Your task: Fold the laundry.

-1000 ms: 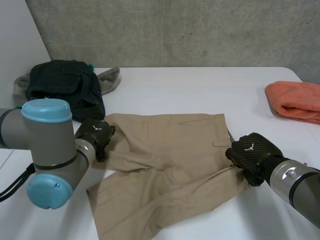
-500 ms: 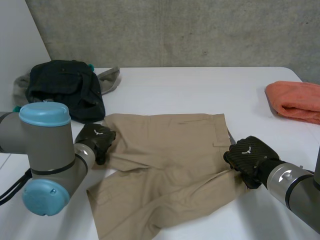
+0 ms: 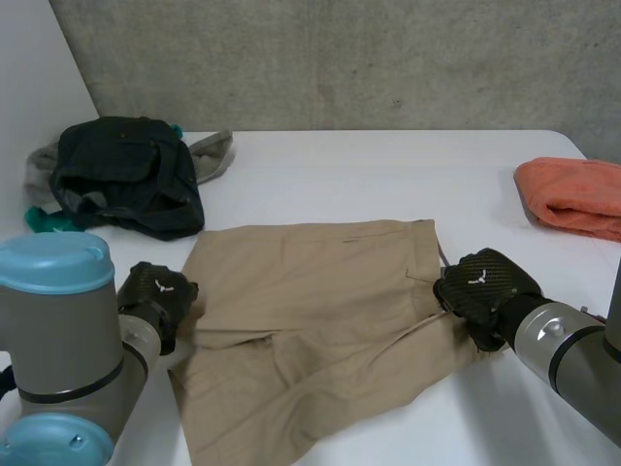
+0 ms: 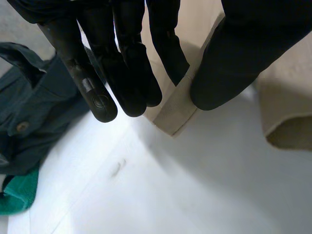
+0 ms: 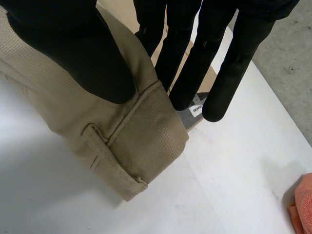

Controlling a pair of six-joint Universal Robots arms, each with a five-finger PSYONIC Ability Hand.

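Khaki shorts (image 3: 310, 311) lie flat in the middle of the white table, waistband to the right and legs to the left. My left hand (image 3: 155, 296) is at the left edge, and in the left wrist view its fingers (image 4: 126, 63) and thumb pinch a hem corner of the shorts (image 4: 173, 114). My right hand (image 3: 480, 289) is at the right edge. In the right wrist view its thumb (image 5: 68, 48) and fingers are closed on the waistband (image 5: 131, 136) beside a belt loop.
A pile of dark clothes (image 3: 126, 175) lies at the back left, seen beside my left hand as a dark garment (image 4: 39, 112) with a green cloth (image 4: 17, 195). A folded orange cloth (image 3: 572, 194) sits at the right edge of the table (image 3: 388, 165).
My left hand has closed on the hem corner and drawn back toward the near left, taking the shorts' left edge with it. The right hand shifted slightly away, still holding the waistband.
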